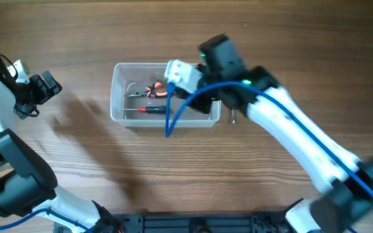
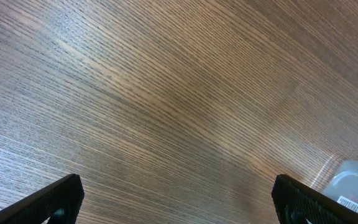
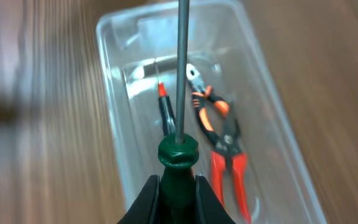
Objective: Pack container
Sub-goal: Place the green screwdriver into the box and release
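The right gripper (image 3: 178, 190), much the nearer, pinches a green-handled screwdriver (image 3: 178, 154) over the clear container (image 1: 114, 97) at mid-table. The shaft runs along the tub's long left-right axis, above the orange pliers (image 3: 219, 140). The left gripper (image 2: 176, 196) hangs spread, well apart at the left.

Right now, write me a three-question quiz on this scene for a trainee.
1. True or false: the left pincer is shut on a tool.
2. Pick one: the right pincer holds A) a wrench, B) a green-handled screwdriver, C) nothing.
3. Fill in: the orange-handled pliers lie inside the clear ____.

Key: 1 false, it is open over bare wood. 2 B. 3 tub.
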You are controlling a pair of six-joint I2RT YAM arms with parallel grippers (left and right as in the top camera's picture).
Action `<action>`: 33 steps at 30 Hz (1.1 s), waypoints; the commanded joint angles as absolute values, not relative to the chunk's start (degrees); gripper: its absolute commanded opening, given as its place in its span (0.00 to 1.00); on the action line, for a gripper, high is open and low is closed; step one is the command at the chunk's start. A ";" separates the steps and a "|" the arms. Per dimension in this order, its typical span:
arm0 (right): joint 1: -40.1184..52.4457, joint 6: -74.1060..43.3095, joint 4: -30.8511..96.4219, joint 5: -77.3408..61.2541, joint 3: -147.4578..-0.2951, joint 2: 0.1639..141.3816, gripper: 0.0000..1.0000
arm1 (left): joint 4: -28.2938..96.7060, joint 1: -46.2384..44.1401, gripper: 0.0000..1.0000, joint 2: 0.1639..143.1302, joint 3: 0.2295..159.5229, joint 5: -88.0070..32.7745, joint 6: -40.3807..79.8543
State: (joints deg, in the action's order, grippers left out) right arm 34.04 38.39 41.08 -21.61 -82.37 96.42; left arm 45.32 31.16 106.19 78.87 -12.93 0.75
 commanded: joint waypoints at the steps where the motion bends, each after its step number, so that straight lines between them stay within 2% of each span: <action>1: 33.89 46.70 39.68 -22.46 -81.62 105.47 0.04 | 45.17 31.40 1.00 106.30 79.90 -12.99 0.86; 7: 33.89 46.52 39.29 -14.76 -81.62 115.52 0.04 | 45.17 31.40 1.00 106.30 79.90 -12.99 0.84; 8: 33.89 46.28 38.54 -14.79 -81.62 115.68 0.14 | 45.19 31.40 1.00 106.30 79.90 -12.99 0.84; 9: 33.89 45.84 37.82 -14.74 -81.65 115.66 0.38 | 45.17 31.40 1.00 106.30 79.90 -12.99 0.84; 10: 33.89 43.68 36.64 -13.67 -81.95 115.59 0.50 | 45.17 31.40 1.00 106.30 79.90 -12.99 0.84; 14: 33.89 27.53 37.43 -3.92 -87.00 114.10 0.51 | 45.17 31.40 1.00 106.30 79.90 -12.99 0.84; 19: 32.45 8.84 46.33 4.03 -99.33 105.36 0.55 | 45.17 31.40 1.00 106.30 79.90 -12.99 0.84; 23: 26.44 -5.10 49.54 4.14 -101.86 97.91 0.51 | 45.17 31.40 1.00 106.30 79.90 -12.99 0.84; 27: 18.15 -18.35 58.89 4.10 -100.38 98.28 0.51 | 45.17 31.40 1.00 106.30 79.90 -12.99 0.84; 33: 15.57 -21.26 59.86 0.86 -91.24 106.34 0.53 | 45.17 31.40 1.00 106.30 79.90 -12.99 0.86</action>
